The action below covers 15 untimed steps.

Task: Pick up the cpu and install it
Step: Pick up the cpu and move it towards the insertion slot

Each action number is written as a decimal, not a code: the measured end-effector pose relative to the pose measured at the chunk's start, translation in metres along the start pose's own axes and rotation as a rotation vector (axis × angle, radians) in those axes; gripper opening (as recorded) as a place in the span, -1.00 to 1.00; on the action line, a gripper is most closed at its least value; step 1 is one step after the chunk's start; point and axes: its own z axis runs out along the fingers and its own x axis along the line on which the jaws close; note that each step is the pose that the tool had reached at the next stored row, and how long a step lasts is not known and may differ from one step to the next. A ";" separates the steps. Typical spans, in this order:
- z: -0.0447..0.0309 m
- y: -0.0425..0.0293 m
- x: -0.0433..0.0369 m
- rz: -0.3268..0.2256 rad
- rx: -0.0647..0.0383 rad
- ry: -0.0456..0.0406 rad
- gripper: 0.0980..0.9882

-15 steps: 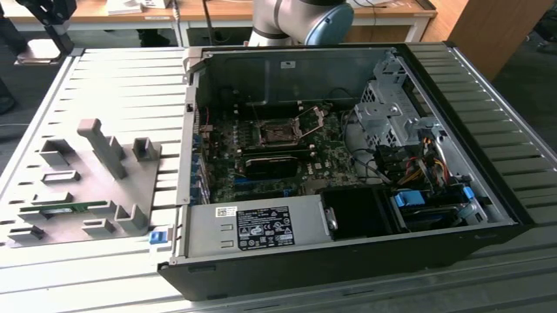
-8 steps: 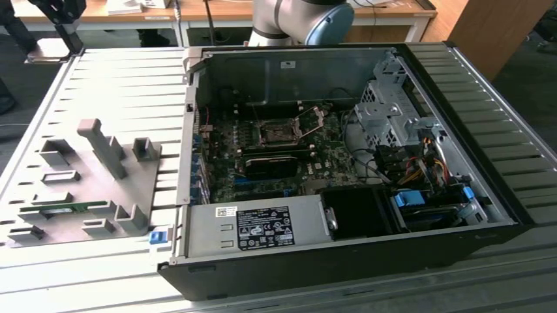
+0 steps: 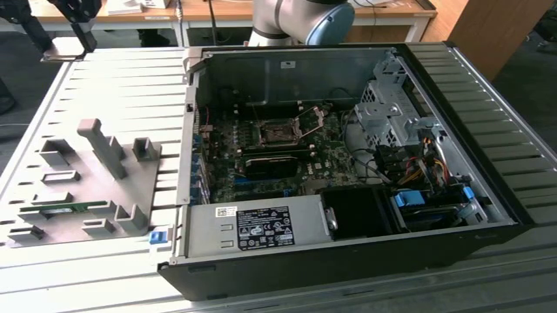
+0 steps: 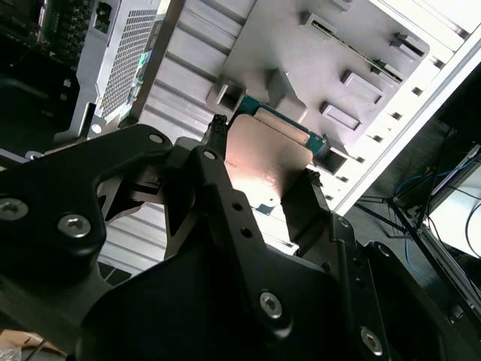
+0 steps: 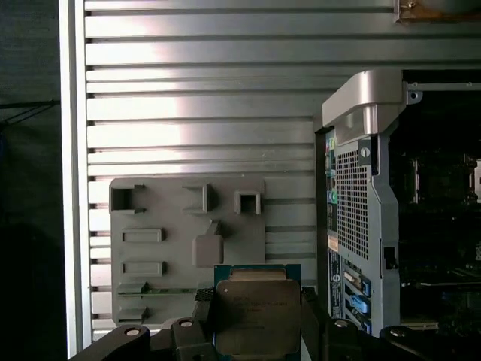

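The cpu (image 5: 255, 316) sits in the tool (image 4: 264, 150); fixture plate (image 3: 96, 195) beside case (image 3: 348, 261).

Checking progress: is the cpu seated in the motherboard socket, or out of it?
Out. The gripper is shut on the cpu over the grey fixture plate, outside the computer case.

Light glares off the ribbed table (image 5: 195, 113) (case interior (image 5: 436, 218) dim).

Case (image 3: 348, 274) lies open side up; walls ring board. Socket (image 3: 280, 134) uncovered, hinged frame (image 3: 315, 116) raised just beside it. Drive cage (image 3: 387, 107) and cable bundle (image 3: 418, 163) crowd exterior view's right. Fan block (image 3: 361, 212) and power supply (image 3: 261, 228) line one wall. Tall post (image 3: 103, 149) highest on fixture plate (image 3: 165, 189). Gripper (image 5: 255, 304) fingers (image 5: 310, 320) pinching cpu (image 5: 255, 323) hang above plate, apart from case wall.
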 end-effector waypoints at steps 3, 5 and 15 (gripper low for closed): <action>0.0005 0.0013 -0.0056 0.000 0.000 -0.0002 0.00; 0.0007 0.0023 -0.0088 0.000 0.000 -0.0001 0.00; 0.0018 0.0061 -0.0232 0.000 0.000 0.0000 0.00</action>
